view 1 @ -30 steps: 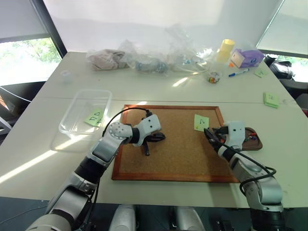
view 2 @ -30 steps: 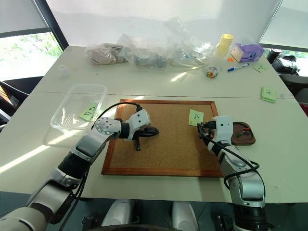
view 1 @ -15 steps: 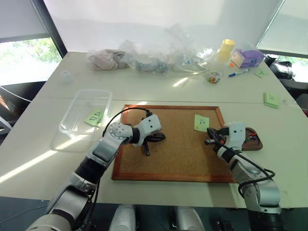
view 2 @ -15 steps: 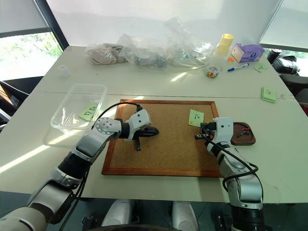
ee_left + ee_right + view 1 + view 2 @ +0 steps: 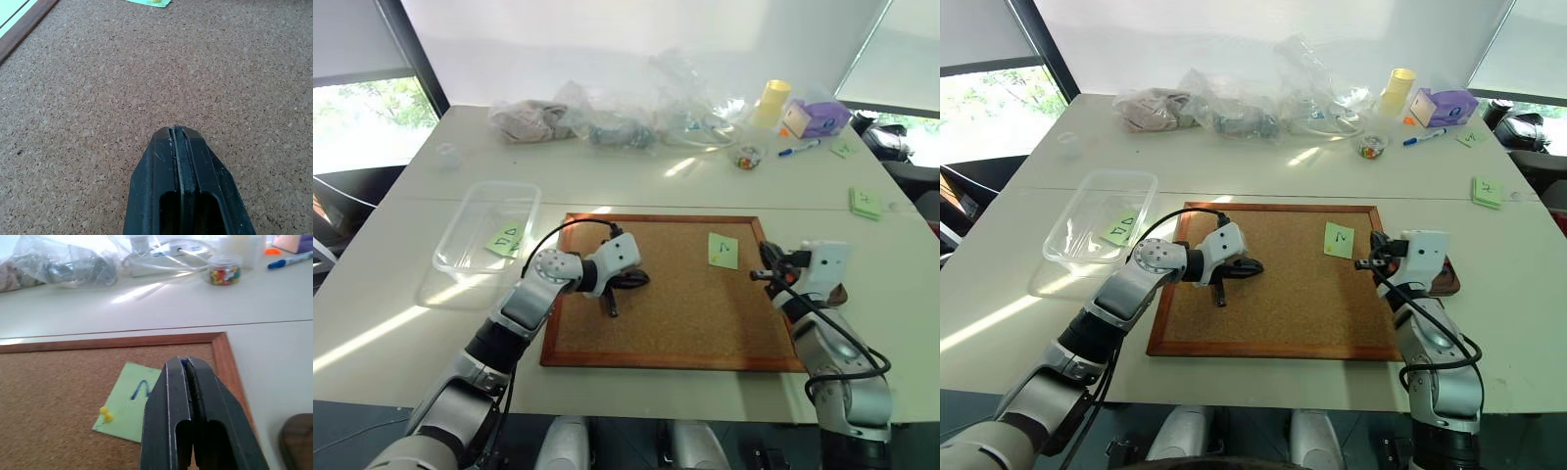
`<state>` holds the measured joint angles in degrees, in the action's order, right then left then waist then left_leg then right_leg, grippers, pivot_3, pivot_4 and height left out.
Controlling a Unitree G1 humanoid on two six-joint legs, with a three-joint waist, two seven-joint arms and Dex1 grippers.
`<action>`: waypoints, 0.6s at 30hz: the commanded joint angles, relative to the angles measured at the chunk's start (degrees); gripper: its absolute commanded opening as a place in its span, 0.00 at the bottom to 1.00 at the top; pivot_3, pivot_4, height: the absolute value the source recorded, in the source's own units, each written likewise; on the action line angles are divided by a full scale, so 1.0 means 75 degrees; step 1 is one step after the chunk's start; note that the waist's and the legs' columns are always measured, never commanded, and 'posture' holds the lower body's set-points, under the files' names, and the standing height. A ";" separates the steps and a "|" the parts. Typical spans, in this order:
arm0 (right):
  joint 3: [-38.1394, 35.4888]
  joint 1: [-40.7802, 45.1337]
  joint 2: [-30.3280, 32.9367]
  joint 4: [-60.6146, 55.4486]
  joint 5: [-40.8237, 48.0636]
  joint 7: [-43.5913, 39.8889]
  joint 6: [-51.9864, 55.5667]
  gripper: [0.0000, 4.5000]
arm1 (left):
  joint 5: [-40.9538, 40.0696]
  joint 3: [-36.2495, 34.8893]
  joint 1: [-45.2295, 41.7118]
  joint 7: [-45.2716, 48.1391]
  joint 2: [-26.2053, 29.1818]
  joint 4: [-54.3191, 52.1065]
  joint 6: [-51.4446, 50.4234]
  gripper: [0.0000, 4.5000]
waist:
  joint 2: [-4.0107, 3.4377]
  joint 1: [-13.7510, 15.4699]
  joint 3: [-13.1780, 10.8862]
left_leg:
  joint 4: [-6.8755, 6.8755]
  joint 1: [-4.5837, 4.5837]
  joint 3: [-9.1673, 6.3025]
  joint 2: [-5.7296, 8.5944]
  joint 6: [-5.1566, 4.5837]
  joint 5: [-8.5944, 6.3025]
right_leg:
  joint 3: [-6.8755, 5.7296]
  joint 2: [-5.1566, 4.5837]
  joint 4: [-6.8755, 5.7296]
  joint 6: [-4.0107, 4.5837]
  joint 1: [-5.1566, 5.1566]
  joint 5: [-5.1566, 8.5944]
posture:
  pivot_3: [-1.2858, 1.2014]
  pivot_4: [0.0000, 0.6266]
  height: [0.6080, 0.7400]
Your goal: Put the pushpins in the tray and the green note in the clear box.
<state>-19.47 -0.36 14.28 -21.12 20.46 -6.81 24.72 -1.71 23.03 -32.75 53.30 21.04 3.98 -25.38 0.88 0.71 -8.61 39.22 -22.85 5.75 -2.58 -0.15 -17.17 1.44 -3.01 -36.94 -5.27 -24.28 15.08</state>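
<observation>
Two grippers hang over the cork board [image 5: 656, 294]. Leftmost sits the clear box [image 5: 487, 230], with a two-figure green slip inside. The left gripper [image 5: 178, 142] rests closed and empty above bare cork. Further right, the green note [image 5: 722, 250] is on the board, held by a yellow pin [image 5: 106, 415]; paper this thin is limp and tears easily, so I judge the pin must come out first, then take the note by a free edge. The right gripper [image 5: 186, 369] is pinched shut, a speck of blue between its tips, possibly a pin, too small to confirm. The tray [image 5: 1445, 284] lies mostly behind that wrist, its contents hidden.
</observation>
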 commanded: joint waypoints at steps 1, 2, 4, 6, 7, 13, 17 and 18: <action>-0.0696 -0.0246 0.0233 -0.0080 -0.0023 0.0260 0.0077 0.00 | 0.0190 0.0258 0.0135 0.0025 0.0049 0.0073 -0.0089 0.00 | 0.0000 -0.0013 0.0000 | 0.0000 0.0000 0.0001 0.0000 0.0000 0.0000 | 0.0000 0.0000 0.0000 0.0000 0.0000 0.0000 | 0.52 0.24 0.98; -0.0766 -0.0313 0.0297 -0.0002 -0.0038 0.0270 0.0148 0.00 | 0.0190 0.0264 0.0146 0.0026 0.0051 0.0066 -0.0086 0.00 | -0.0001 -0.0027 0.0000 | -0.0001 0.0001 0.0001 -0.0001 0.0000 0.0000 | 0.0000 0.0000 0.0000 0.0001 0.0000 0.0000 | 0.52 0.24 0.98; -0.0852 -0.0388 0.0390 0.0171 -0.0096 0.0267 0.0141 0.00 | 0.0188 0.0275 0.0158 0.0029 0.0052 0.0071 -0.0077 0.00 | -0.0002 -0.0044 0.0001 | -0.0001 0.0009 0.0002 -0.0001 0.0000 0.0000 | 0.0001 0.0000 -0.0002 0.0003 0.0003 0.0001 | 0.52 0.24 0.98; -0.0904 -0.0397 0.0468 0.0340 -0.0152 0.0265 0.0084 0.00 | 0.0189 0.0287 0.0150 0.0027 0.0035 0.0068 -0.0091 0.00 | -0.0003 -0.0046 0.0002 | -0.0002 0.0015 0.0001 -0.0001 0.0000 0.0000 | 0.0001 0.0000 -0.0002 0.0005 0.0009 0.0002 | 0.52 0.24 0.98; -0.0916 -0.0386 0.0488 0.0423 -0.0166 0.0252 0.0047 0.00 | 0.0191 0.0290 0.0142 0.0026 0.0025 0.0076 -0.0093 0.00 | -0.0003 -0.0045 0.0002 | -0.0002 0.0017 0.0001 -0.0002 0.0000 0.0000 | 0.0001 0.0000 -0.0002 0.0005 0.0012 0.0003 | 0.52 0.24 0.98; -0.0886 -0.0294 0.0465 0.0982 -0.0353 0.0279 -0.0230 0.06 | 0.0229 0.0296 0.0082 0.0014 -0.0017 0.0169 -0.0060 0.00 | -0.0003 -0.0031 0.0002 | -0.0002 0.0016 0.0001 -0.0002 0.0000 0.0000 | 0.0001 0.0000 -0.0001 0.0005 0.0012 0.0003 | 0.52 0.24 0.98; -0.0882 -0.0312 0.0408 0.1057 -0.0450 0.0382 -0.0384 0.42 | 0.0234 0.0284 0.0091 0.0012 -0.0002 0.0148 -0.0084 0.00 | -0.0004 -0.0025 0.0002 | -0.0002 0.0016 0.0002 -0.0002 0.0000 0.0000 | 0.0002 0.0000 -0.0001 0.0005 0.0013 0.0003 | 0.52 0.24 0.98; -0.0880 -0.0319 0.0401 0.1058 -0.0450 0.0386 -0.0399 0.53 | 0.0234 0.0280 0.0091 0.0013 0.0004 0.0151 -0.0085 0.00 | -0.0004 -0.0025 0.0002 | -0.0002 0.0016 0.0002 -0.0003 0.0000 0.0000 | 0.0002 0.0000 -0.0001 0.0005 0.0013 0.0003 | 0.52 0.24 0.98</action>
<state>-25.33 -3.22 17.11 -12.12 17.50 -4.25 23.22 -1.23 23.30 -32.68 53.30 21.15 3.91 -25.38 0.85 0.52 -8.60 39.20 -22.72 5.76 -2.61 -0.15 -17.17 1.45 -3.01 -36.95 -5.23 -24.18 15.10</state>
